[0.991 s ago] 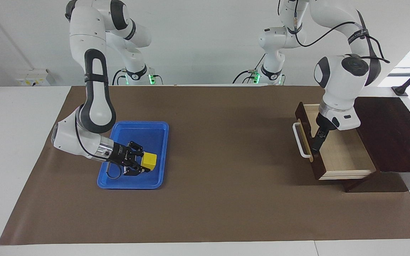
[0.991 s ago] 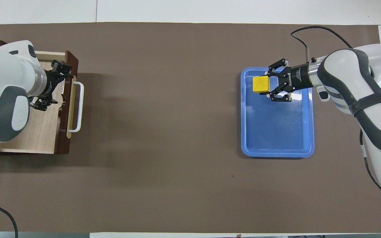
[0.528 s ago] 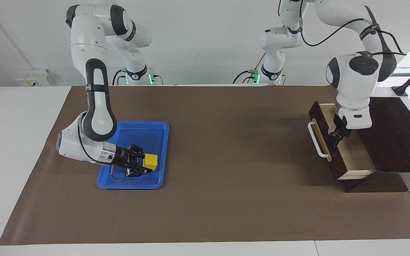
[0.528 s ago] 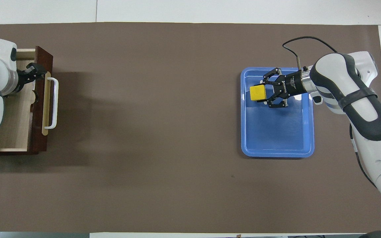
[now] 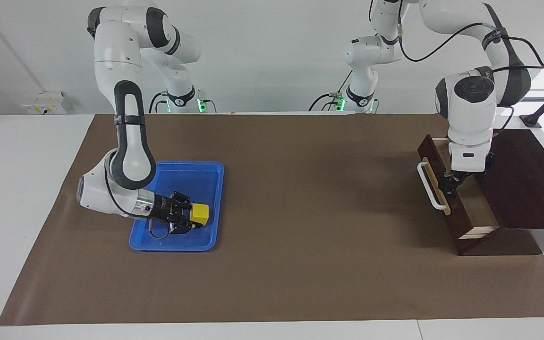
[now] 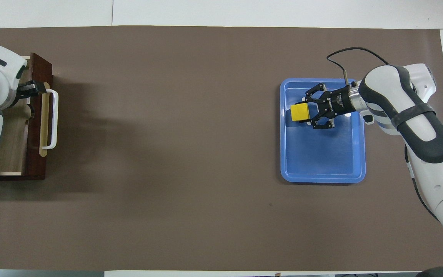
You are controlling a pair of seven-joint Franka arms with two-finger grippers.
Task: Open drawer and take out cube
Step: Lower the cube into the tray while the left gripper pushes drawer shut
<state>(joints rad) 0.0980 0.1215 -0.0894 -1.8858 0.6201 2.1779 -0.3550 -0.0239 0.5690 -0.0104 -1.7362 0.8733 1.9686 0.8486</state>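
- We see the small bright yellow cube (image 5: pixel 199 213) (image 6: pixel 300 112) in the blue plastic tray (image 5: pixel 206 172) (image 6: pixel 321 169), in the part of the tray farther from the robots, toward the right arm's end of the table.
- Taking the tray as a clock face in the overhead view, the cube sits at about eleven o'clock.
- The right gripper (image 5: pixel 190 220) (image 6: pixel 309 112) lies low over the tray with its black fingers on either side of the cube, closed on it (whether the cube rests on the tray floor we cannot tell).
- The dark brown wooden drawer (image 5: pixel 458 222) (image 6: pixel 37 169) with the white bar handle (image 5: pixel 430 185) (image 6: pixel 54 119) stands partly open at the left arm's end, a strip of pale interior showing.
- The left gripper (image 5: pixel 447 183) (image 6: pixel 33 87) is down at the drawer's front panel, over its top edge at the handle, its fingers spread wide and gripping nothing.
- A brown mat (image 5: pixel 300 189) (image 6: pixel 167 154) covers the table under all of it.
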